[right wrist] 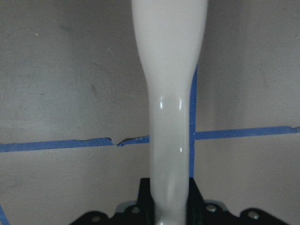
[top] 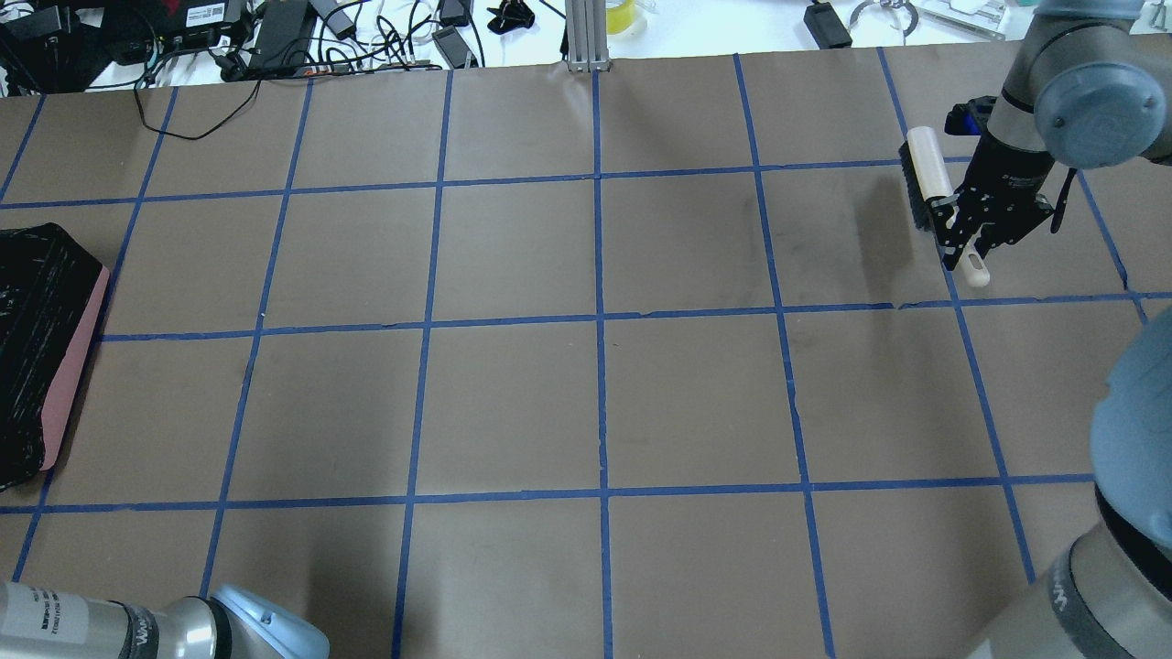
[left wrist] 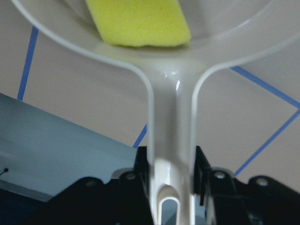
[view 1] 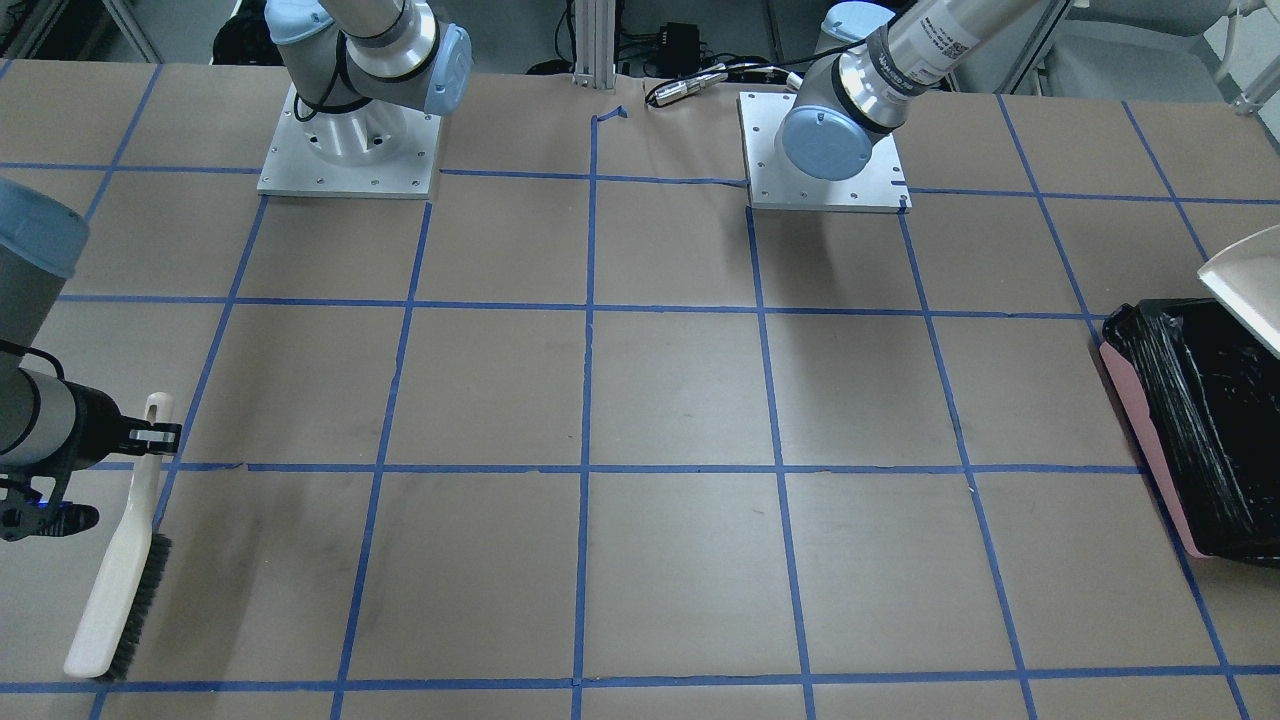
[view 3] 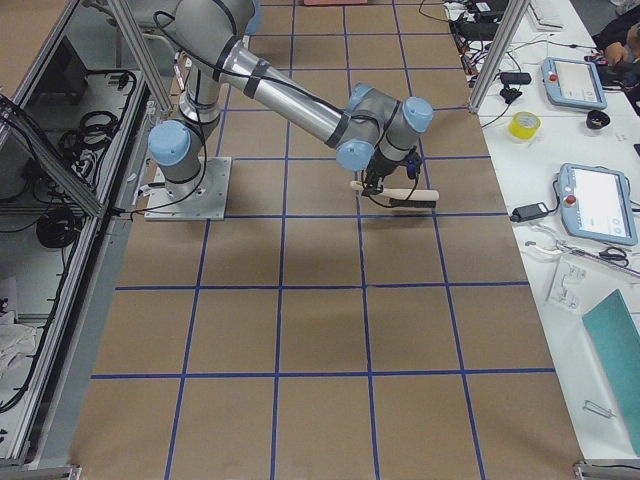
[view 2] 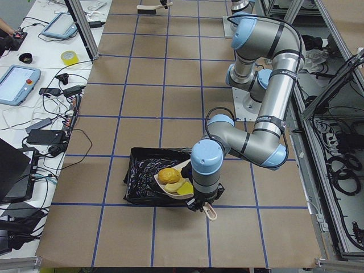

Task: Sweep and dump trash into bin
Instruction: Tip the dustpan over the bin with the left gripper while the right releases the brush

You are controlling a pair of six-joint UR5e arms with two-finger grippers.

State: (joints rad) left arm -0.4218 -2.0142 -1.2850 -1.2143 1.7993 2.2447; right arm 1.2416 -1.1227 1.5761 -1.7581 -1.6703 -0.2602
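My left gripper [left wrist: 171, 187] is shut on the handle of a beige dustpan [left wrist: 171, 112]. It holds the pan over the near edge of the bin [view 2: 142, 176], a pink-sided box lined with a black bag [view 1: 1200, 430]. On the pan lie the orange-yellow lump [view 2: 168, 175], the pale cream crescent [view 2: 174, 185] and the bright yellow wedge [left wrist: 138, 23]. My right gripper [top: 975, 233] is shut on the white handle of a brush [top: 925, 178], far from the bin. The brush [view 1: 120, 580] has its bristles above the table.
The two arm bases [view 1: 350, 150] [view 1: 825, 150] stand at the robot's edge of the taped brown table. A bench with tablets, cables and a tape roll [view 2: 69, 57] runs along the far side. A metal post [top: 586, 37] stands at the far edge.
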